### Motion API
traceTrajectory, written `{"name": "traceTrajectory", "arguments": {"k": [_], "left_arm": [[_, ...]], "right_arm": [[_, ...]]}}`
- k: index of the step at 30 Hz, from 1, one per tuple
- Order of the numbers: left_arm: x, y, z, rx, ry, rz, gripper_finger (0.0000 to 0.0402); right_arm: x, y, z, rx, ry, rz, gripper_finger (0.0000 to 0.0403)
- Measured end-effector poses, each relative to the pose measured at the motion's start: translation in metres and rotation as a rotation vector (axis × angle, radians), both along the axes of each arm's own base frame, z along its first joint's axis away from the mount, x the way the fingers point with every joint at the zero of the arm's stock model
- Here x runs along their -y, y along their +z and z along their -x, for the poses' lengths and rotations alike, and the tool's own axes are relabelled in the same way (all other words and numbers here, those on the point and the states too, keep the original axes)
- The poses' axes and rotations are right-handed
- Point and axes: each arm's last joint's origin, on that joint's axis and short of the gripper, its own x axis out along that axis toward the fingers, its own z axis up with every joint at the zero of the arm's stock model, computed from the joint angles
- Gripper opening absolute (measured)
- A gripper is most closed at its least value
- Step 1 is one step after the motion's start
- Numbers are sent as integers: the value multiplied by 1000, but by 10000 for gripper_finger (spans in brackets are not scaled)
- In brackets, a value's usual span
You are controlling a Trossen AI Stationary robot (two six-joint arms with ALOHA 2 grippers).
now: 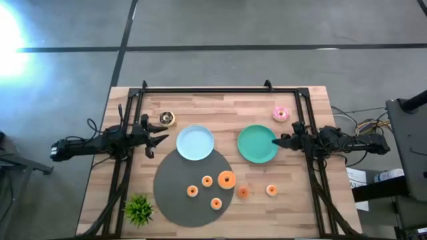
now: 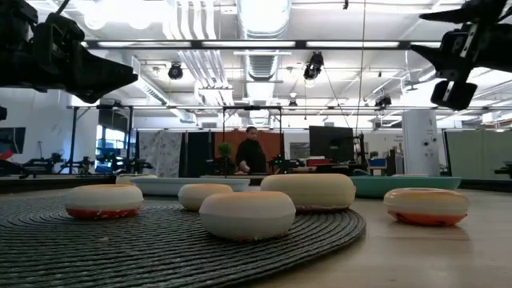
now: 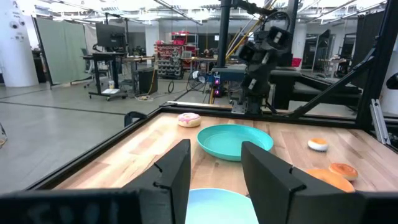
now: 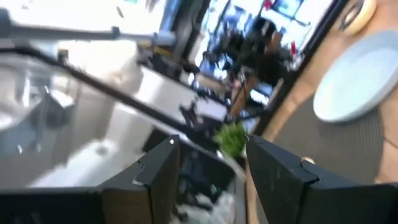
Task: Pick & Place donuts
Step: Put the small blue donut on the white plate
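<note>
While both plates are seen bare, the task is judged barely begun: the donuts point(image 1: 226, 179) are left on the grey mat point(image 1: 173, 193) and counter point(image 1: 300, 207), and the left hand point(image 1: 160, 140) and right hand point(image 1: 279, 141) are held apart, empty.

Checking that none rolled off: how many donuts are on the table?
8: four on the grey mat, two on bare wood right of it, pink one beyond the green plate, chocolate one by the left hand. None looks hidden.

Bright ceiling lights, glare washing the overhead view's upper-left corner, and heavy motion blur in the right wrist view.
</note>
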Motion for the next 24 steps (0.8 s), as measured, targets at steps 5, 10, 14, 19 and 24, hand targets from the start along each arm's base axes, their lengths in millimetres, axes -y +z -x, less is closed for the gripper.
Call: {"name": "traceTrajectory", "arguments": {"k": [5,10,14,19,24], "left_arm": [[0,0,0,0,0,0,117],[0,0,0,0,0,0,117],[0,0,0,-1,0,0,117],[0,0,0,0,0,0,117],[0,0,0,0,0,0,117]], "right_arm": [[3,1,0,7,-97,-9,178],[4,-1,-2,-18,-145,-13,178],[5,6,-3,50,-160,-62,178],[-4,3,-13,-118,22,-147,178],[-22,18,-22,-622,132,-27,178]]}}
